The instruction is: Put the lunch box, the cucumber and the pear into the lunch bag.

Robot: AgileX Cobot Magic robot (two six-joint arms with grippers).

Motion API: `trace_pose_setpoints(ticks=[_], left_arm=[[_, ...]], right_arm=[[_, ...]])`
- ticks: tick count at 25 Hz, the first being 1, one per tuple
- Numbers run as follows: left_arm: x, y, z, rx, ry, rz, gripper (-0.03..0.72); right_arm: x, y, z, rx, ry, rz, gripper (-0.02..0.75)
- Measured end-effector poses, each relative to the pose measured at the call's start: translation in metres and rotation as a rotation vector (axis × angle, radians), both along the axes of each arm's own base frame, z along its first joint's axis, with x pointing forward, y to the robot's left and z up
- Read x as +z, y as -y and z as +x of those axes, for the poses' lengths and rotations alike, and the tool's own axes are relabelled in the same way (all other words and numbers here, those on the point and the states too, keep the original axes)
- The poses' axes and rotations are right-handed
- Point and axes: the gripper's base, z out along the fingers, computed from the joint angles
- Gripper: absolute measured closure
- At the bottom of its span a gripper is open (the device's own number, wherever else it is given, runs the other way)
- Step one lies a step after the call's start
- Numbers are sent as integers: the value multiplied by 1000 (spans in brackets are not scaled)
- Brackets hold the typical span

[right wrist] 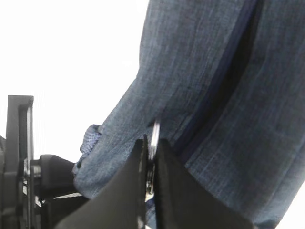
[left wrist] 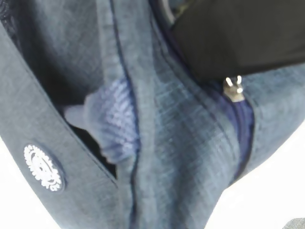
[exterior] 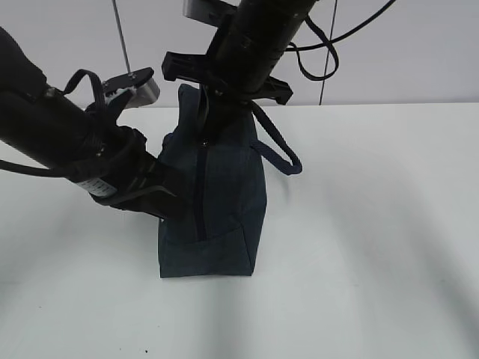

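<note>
One thing only sits out here, the lunch bag [exterior: 213, 217], standing on end near the middle of the white surface [exterior: 374, 224]; no lunch box, cucumber or pear shows anywhere, so I'd guess they are inside already or out of sight. The bag is soft woven navy cloth, and it sags and creases where it is pressed, so I'd judge it light and floppy, apt to fold or topple instead of holding its shape against a pull. Its dark zipper [exterior: 199, 191] runs down the side facing us, and its loop handle [exterior: 278, 146] droops off to the right. The sound places to take hold are the silver ring pull [right wrist: 155, 136] and a pinch of fabric beside the seam.

The right claw [right wrist: 149, 164] reaches down from above with its fingers drawn almost together on that ring pull, the metal showing in the slit between them. The left claw [exterior: 168, 202] presses into the bag's left flank, but whether it has pinched cloth or only leans there I cannot tell. A small silver slider [left wrist: 233, 88] shows on the zipper line in the left wrist view.

Open surface spreads wide to the right and front. The left side is crowded by the left arm.
</note>
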Motion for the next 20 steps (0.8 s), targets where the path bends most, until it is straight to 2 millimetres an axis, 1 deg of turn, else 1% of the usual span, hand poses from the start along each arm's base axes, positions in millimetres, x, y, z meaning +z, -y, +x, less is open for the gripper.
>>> trace_pose_setpoints(ticks=[7,15,17,20], left_arm=[[0,0,0,0,-3,-2,687],[1,0,-1,-8,-12,-3,695],[1,1,-1,-10,-13,-3,695],[1,1,-1,-15,-17,-1,695]], right_arm=[[-1,2,1,1,7,-22,731],[-1,2,1,2,8,-28,731],[-2,5,3,-5,7,-29,731],[2,6,4,-8,17,-24,731]])
